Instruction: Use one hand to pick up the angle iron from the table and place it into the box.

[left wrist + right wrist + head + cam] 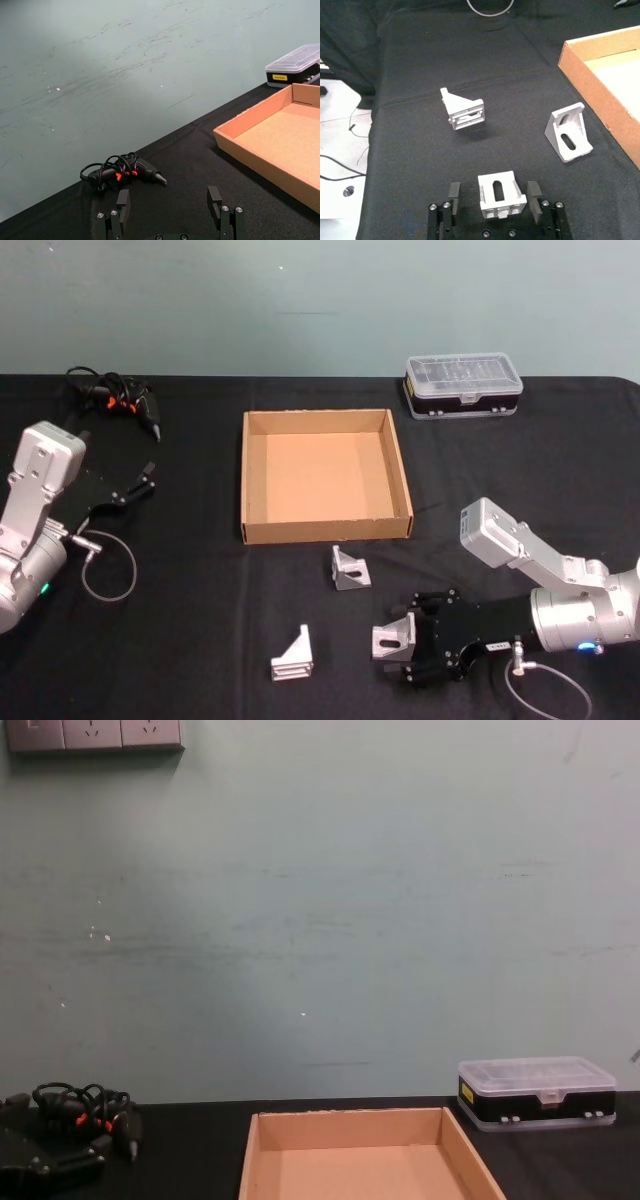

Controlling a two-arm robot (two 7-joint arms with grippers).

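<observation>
Starting at the left, the left gripper (133, 487) sits over the left side of the table (200, 620). Its jaws are released and spread wide, and its fingers (122, 200) flank bare black surface. Beyond those jaws, toward the wall, lies a black tool with orange marks (118, 400), bundled in its own cable.

Next come three grey metal brackets on the table, all outside the box (325, 531). The outer angle iron (291, 655) stands well ahead of the right gripper's jaws, apart from everything else. The near-box angle iron (350, 568) lies ahead of those jaws and off to their box side, just in front of the box's front wall without touching it.

The angle iron (501, 200) rests on the table between the jaws of the right gripper (408, 636). These jaws are released: one finger (534, 190) is just beside the bracket's edge, and the other stands off with a visible gap. The bracket's slotted face is turned upward. The right gripper lies low over the table, reaching in from the right.

Beyond the box's far right corner, near the wall, sits a black plastic case with a clear lid (463, 383).
</observation>
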